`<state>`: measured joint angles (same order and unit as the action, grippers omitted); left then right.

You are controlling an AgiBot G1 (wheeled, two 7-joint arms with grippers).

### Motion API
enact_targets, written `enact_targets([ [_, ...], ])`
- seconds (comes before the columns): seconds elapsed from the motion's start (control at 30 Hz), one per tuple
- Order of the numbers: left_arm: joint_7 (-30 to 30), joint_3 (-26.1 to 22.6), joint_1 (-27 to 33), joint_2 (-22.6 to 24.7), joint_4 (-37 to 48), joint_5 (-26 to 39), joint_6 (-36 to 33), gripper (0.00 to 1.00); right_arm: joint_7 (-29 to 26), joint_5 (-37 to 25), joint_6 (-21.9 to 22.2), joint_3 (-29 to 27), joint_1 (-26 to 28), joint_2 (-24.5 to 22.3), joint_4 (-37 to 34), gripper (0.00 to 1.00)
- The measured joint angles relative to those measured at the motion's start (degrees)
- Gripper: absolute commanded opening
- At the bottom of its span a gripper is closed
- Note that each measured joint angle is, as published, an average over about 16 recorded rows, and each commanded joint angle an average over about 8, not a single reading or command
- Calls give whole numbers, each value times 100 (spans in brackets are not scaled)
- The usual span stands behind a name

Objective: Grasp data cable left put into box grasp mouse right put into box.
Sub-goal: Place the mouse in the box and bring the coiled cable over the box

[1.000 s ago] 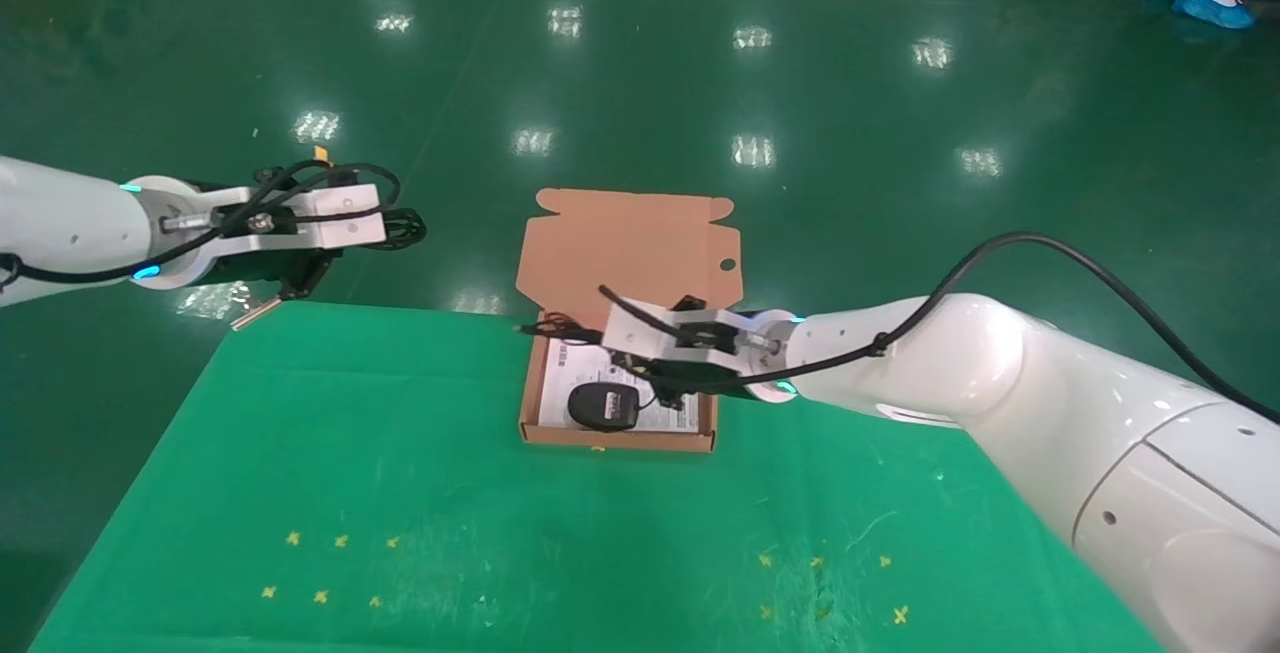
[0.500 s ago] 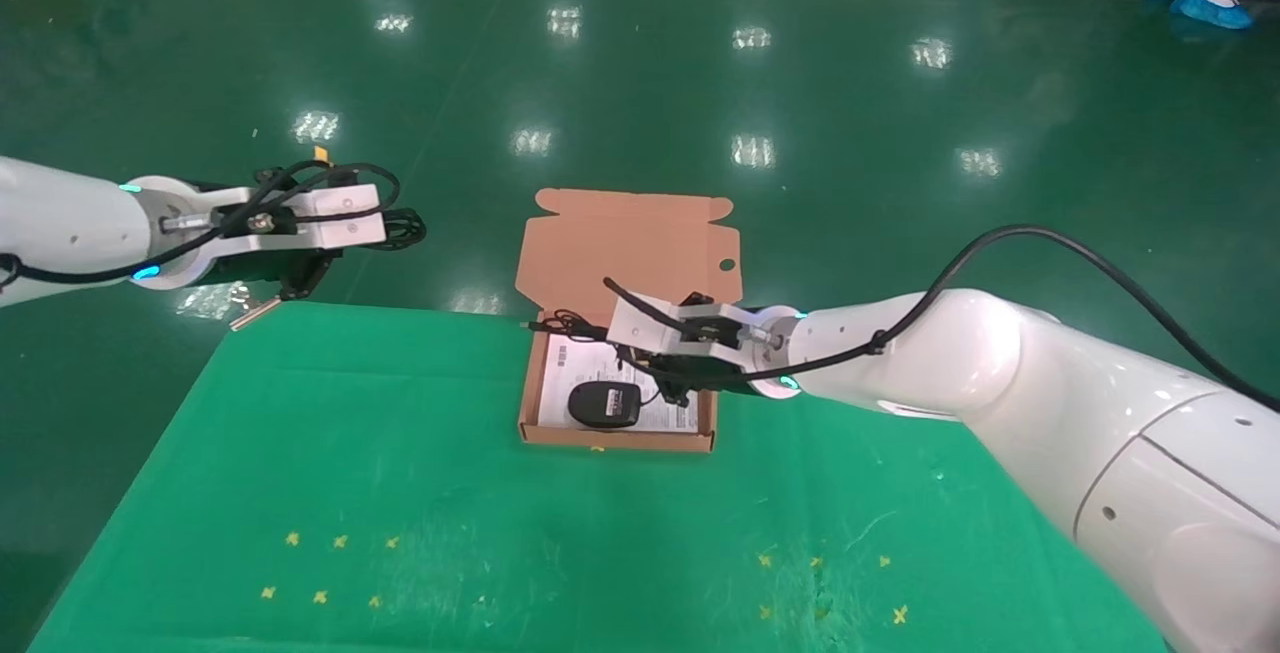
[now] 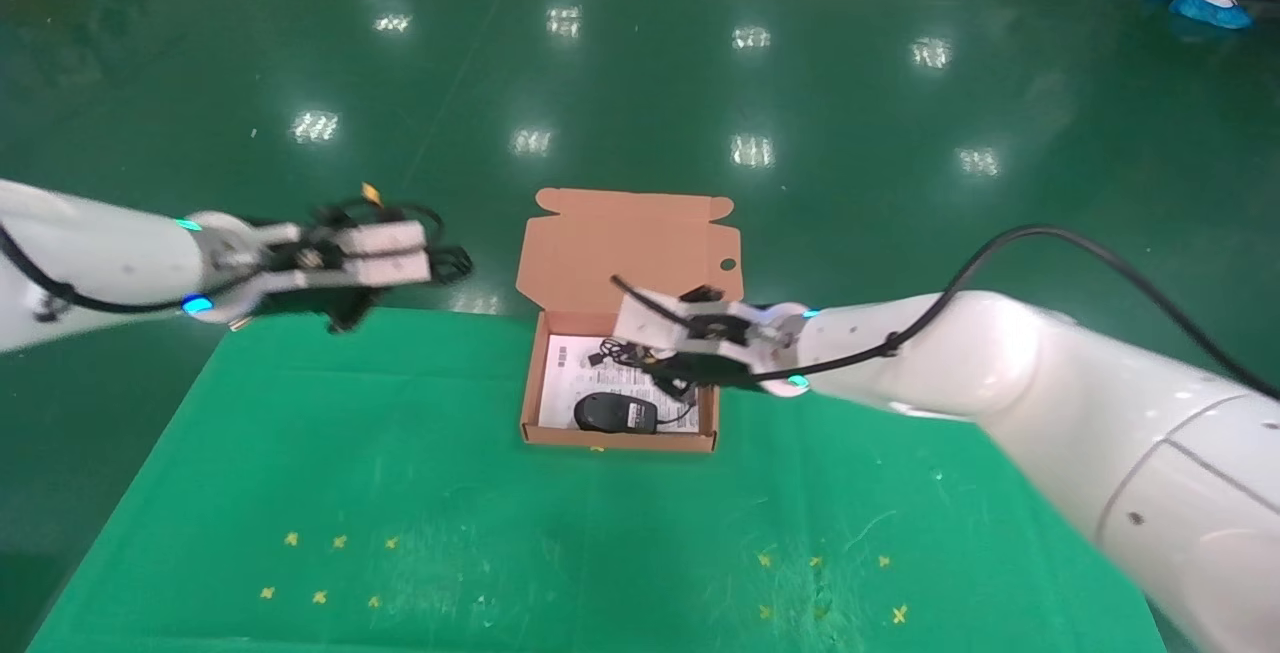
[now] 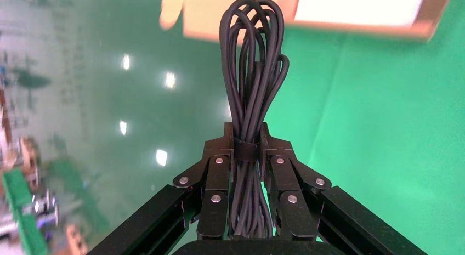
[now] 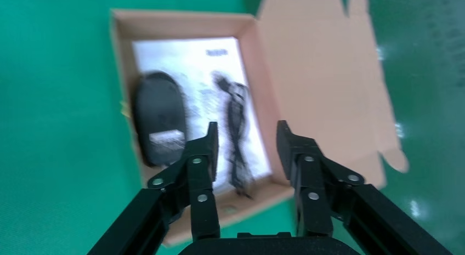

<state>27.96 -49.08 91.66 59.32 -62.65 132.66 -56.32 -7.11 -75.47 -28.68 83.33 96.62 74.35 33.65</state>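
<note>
The data cable [image 4: 253, 74], a strapped bundle of long black loops, is clamped in my left gripper [image 4: 245, 139], which is shut on it. In the head view that left gripper [image 3: 425, 266] hovers by the table's back edge, left of the box [image 3: 618, 440]. The box stands open with its lid [image 3: 630, 243] folded back. Inside, the black mouse [image 3: 615, 413] rests on the white sheet [image 5: 192, 57], with its thin cord [image 5: 236, 129] lying beside it. My right gripper [image 5: 247, 137] hangs open just above the box's right side, holding nothing.
Green cloth covers the table [image 3: 400, 493], with small yellow crosses [image 3: 330, 568] near the front. Beyond the back edge is shiny green floor. A person's blue shoe covers [image 3: 1205, 3] show at the far right.
My left arm has swung right toward the box, carrying the cable. The mouse's cord, which stuck out over the box's back left edge, now lies inside. The mouse sits slightly further right.
</note>
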Motion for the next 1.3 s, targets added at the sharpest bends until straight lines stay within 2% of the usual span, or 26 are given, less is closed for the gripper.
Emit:
enact_targets([
  [0.33,-1066,-151,-271,867,1102,-533,950,0,-402,-370,94,194,272,-981,835,100],
  [0.63,-2170,-325,-352,1639,2198,-1137,1725,0,-1245,-966,58,502,571,-2110,2085,100],
  [0.87,-2864,-639,-407,1883,2562,-1811,2116,0,-2086,-1588,7,730,773,-2823,3025,100],
  [1.07,-3165,-1042,-434,1919,2619,-2348,2339,0,-2790,-2170,-56,857,912,-3223,3618,100],
  [1.3,-3226,-1444,-413,1946,2700,-2748,2529,86,-3371,-2720,-135,929,1023,-3483,4060,100],
])
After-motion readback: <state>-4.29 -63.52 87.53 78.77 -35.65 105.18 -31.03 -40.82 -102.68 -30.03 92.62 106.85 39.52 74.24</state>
